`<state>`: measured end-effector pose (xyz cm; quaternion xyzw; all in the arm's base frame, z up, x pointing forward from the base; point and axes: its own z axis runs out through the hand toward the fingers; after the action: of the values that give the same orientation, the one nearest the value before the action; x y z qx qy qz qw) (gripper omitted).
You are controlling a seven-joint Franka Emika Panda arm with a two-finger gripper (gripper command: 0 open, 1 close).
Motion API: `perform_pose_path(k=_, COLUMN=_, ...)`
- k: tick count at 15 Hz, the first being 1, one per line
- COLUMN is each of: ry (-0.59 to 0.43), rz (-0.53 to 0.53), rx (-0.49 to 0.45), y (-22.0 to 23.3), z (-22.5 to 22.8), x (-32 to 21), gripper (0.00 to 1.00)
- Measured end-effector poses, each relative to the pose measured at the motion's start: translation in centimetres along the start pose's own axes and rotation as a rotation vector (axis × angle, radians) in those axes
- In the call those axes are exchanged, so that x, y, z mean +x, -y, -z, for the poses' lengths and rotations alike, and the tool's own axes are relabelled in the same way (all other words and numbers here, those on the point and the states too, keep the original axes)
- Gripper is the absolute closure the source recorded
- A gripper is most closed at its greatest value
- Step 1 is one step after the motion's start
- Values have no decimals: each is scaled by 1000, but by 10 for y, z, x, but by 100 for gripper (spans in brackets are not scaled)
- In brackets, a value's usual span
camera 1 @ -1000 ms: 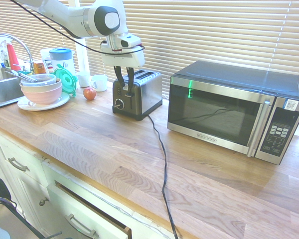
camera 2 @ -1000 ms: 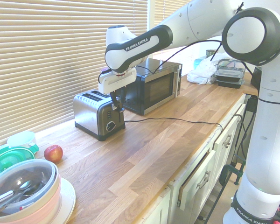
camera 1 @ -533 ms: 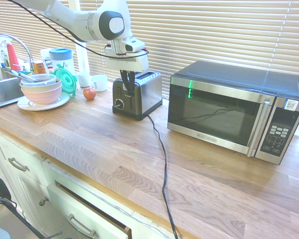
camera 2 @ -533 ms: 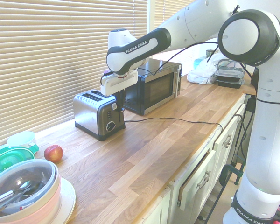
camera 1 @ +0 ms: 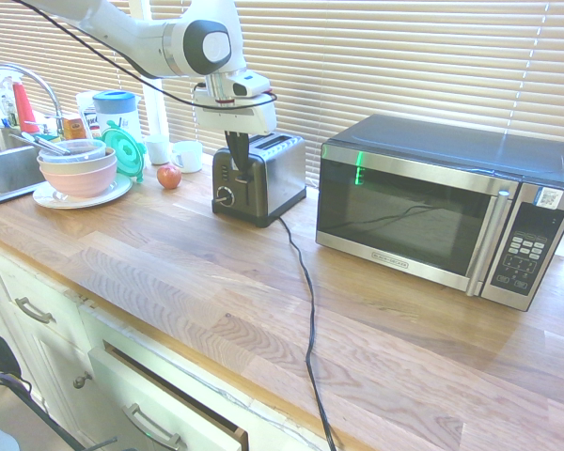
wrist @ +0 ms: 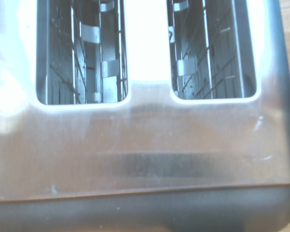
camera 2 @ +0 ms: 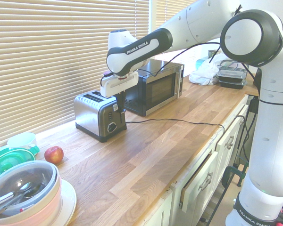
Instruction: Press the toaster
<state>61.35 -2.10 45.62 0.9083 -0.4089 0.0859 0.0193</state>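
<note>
The small steel toaster (camera 1: 274, 175) stands on the wooden counter, its black end panel with the round knob (camera 1: 226, 196) facing the counter's front edge. My gripper (camera 1: 235, 160) hangs straight down over that end panel, fingers shut together with nothing between them, their tips by the lever above the knob. In the second exterior view the gripper (camera 2: 119, 104) is at the toaster's (camera 2: 92, 113) right end. The wrist view looks down on the toaster top (wrist: 145, 140), with both empty slots and the black end along the bottom.
A large microwave (camera 1: 432, 211) sits right of the toaster, whose black cord (camera 1: 306, 282) runs forward over the counter edge. To its left are an apple (camera 1: 169, 176), stacked bowls on a plate (camera 1: 77, 171), cups and a sink (camera 1: 0, 160). A drawer (camera 1: 160, 399) below is ajar.
One second ago the fingers stood apart astride the toaster's end panel; now they are shut together. The gripper has come down slightly and stays over the lever end.
</note>
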Motion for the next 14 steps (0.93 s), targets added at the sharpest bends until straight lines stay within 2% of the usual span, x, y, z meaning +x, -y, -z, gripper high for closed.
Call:
perform_pose_path(k=4, ry=22, rz=-2, rx=-3, y=3, z=-30, x=-3, gripper=100)
perform_pose_path(k=10, ry=68, rz=18, rx=-13, y=15, z=-101, x=-25, gripper=100)
perform_pose_path(k=14, ry=81, rz=10, rx=0, y=13, z=-99, x=-23, gripper=100)
